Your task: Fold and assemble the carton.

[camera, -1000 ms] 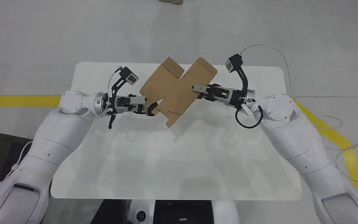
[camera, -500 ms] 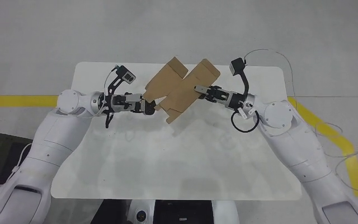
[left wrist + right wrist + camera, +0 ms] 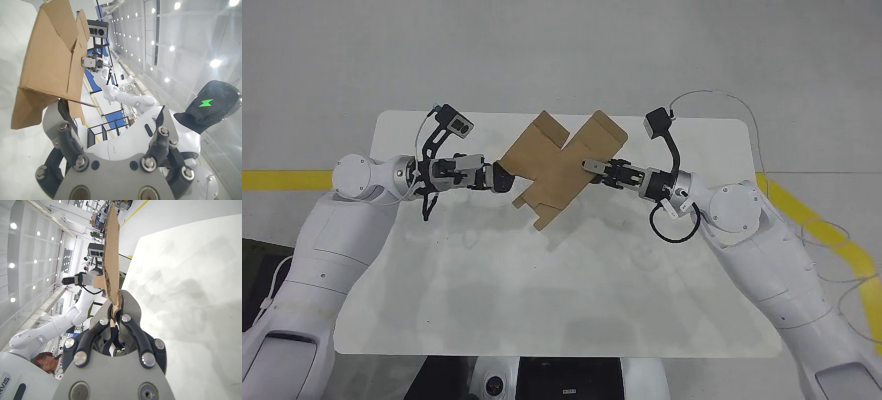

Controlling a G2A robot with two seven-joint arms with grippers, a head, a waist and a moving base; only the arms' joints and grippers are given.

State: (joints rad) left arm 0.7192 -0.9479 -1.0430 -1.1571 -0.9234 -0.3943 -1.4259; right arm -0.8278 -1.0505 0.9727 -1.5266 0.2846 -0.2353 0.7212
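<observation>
Over the far half of the table (image 3: 542, 300), holding the part-flattened carton (image 3: 557, 165) aloft between both arms. Clamped on its right edge with the right gripper (image 3: 589, 166); left gripper (image 3: 504, 180) spread wide at the left flap, gripping nothing. Lies slantwise: long axis from near-left to far-right, flapped ends pointing away from the robot. Probably calls for closing on that left flap next.

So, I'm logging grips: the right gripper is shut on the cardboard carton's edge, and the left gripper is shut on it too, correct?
Not quite. The right gripper is shut on the cardboard carton at its edge, but the left gripper is open: the left wrist view shows its fingers spread wide, with the carton beside just one.
</observation>
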